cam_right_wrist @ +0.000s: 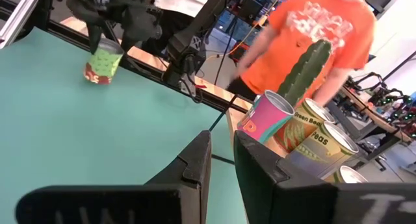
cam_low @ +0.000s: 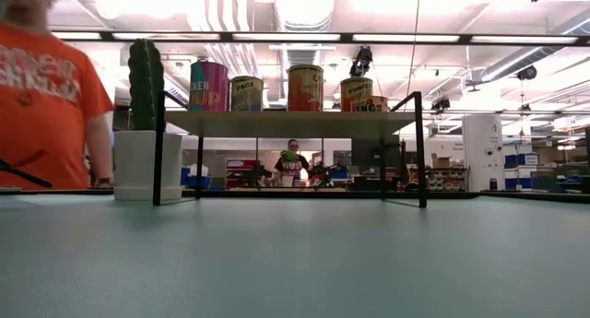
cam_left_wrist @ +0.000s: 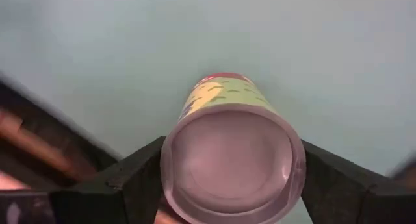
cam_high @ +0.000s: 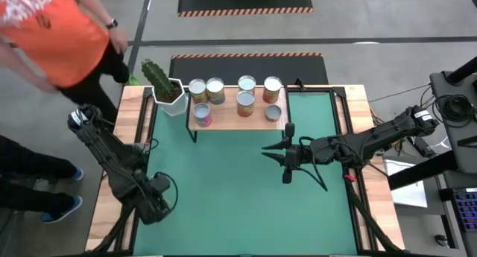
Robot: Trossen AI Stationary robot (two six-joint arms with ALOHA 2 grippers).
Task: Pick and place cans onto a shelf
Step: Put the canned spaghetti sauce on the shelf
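Several cans (cam_high: pixel 245 102) stand on the light-wood shelf (cam_high: pixel 231 124) at the table's far side; in the low view they line its top (cam_low: pixel 286 122). One more can (cam_left_wrist: pixel 231 152), with a green-yellow label and a red base, is near the table's left near corner, between the fingers of my left gripper (cam_right_wrist: pixel 106 45), which points down and is shut on it. My right gripper (cam_high: pixel 267 151) hovers level over the middle of the green mat, pointing left, fingers (cam_right_wrist: pixel 195 162) nearly together with nothing between them. Neither gripper shows in the low view. My left gripper pinches the can's upper side wall (cam_left_wrist: pixel 170 160), just under the silver rim, between its two fingers, one on each opposite side. The fingers come from above, pointing down. The can (cam_right_wrist: pixel 103 66) stays roughly upright, slightly tilted; whether its base rests on the mat I cannot tell.
A cactus in a white pot (cam_high: pixel 170 97) stands at the shelf's left end. A person in an orange shirt (cam_high: pixel 52 33) is beyond the table's far left corner. Wooden rails (cam_high: pixel 112 205) edge the mat on both sides. Open green mat (cam_high: pixel 223 190) lies between the arms.
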